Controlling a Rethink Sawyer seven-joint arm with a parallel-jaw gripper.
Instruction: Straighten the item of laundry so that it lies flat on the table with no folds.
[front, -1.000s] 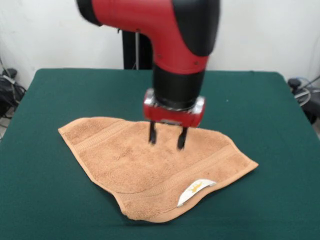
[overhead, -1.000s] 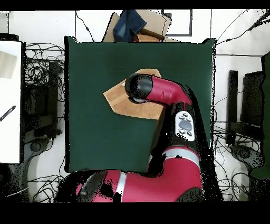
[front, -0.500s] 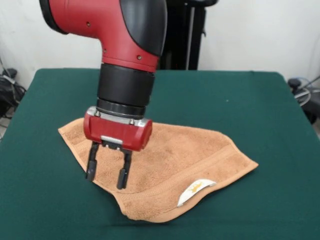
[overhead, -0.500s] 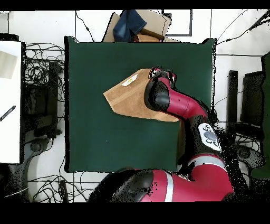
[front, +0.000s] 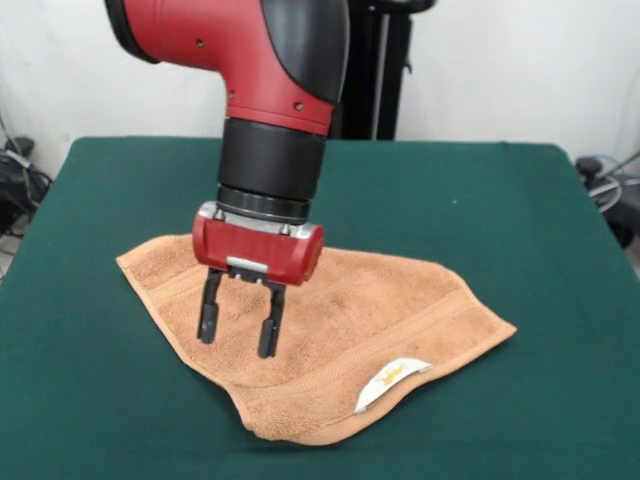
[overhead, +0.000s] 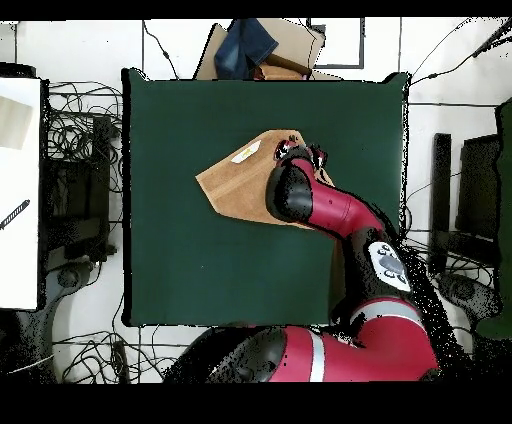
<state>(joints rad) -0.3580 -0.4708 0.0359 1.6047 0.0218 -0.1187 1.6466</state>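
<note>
Table (front: 520, 230): dark green top, filling most of the front view and the centre of the overhead view (overhead: 200, 260). Arm (front: 270, 90): red and black, descending from the upper left of the front view to mid-frame; in the overhead view it runs from the bottom right up to the centre (overhead: 340, 215). Towel (front: 400, 300): orange-tan terry, lying on the table at lower centre of the front view, not flat; its lower edge is doubled over in a fold, and the outline is irregular, with corners pointing left and right. A woven band runs along the lower right portion. In the overhead view the towel (overhead: 230, 185) lies just above the table's middle, partly covered by the arm. Gripper (front: 238, 335): red body, two black fingers (front: 208, 320) spread apart and empty, pointing down over the towel's left part, tips well above the cloth, not touching it. Label (front: 388, 382): white with yellow mark, on the towel's lower right edge.
</note>
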